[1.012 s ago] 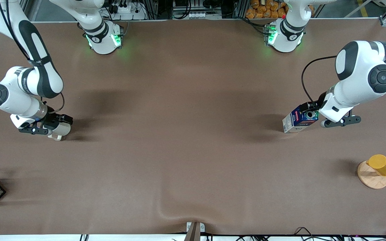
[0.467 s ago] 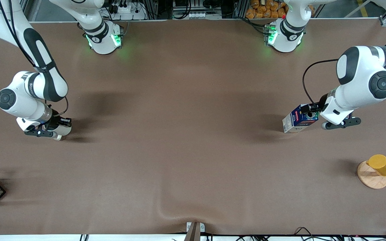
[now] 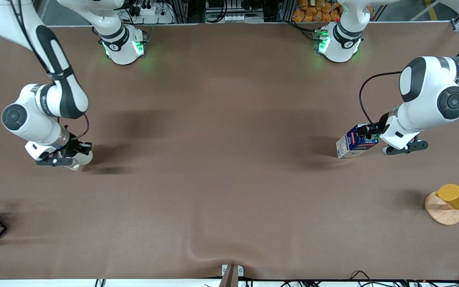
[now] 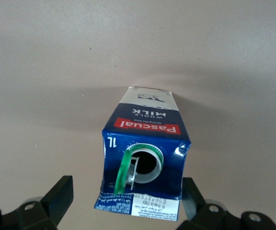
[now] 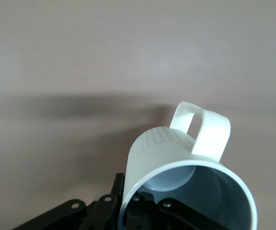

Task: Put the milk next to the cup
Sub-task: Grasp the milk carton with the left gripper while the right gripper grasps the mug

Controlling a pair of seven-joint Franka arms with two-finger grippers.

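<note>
While the milk stays put: right arm has shifted — cup gripped.
Right gripper (image 3: pixel 67 158): clamped on cup (image 5: pixel 186 167), above the table.
Left gripper (image 3: pixel 373 140): fingers spread around the milk (image 4: pixel 145 153), which stands on the table.

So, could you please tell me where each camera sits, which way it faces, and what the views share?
Front view: high across the table, facing both arms' bases; shows both arms.
Left wrist view: on the left arm, looking down at the milk between the open left tool.
Right wrist view: on the right arm, looking along the cup gripped at its rim by the shut right tool.
Shared: milk and cup also appear in front.
</note>
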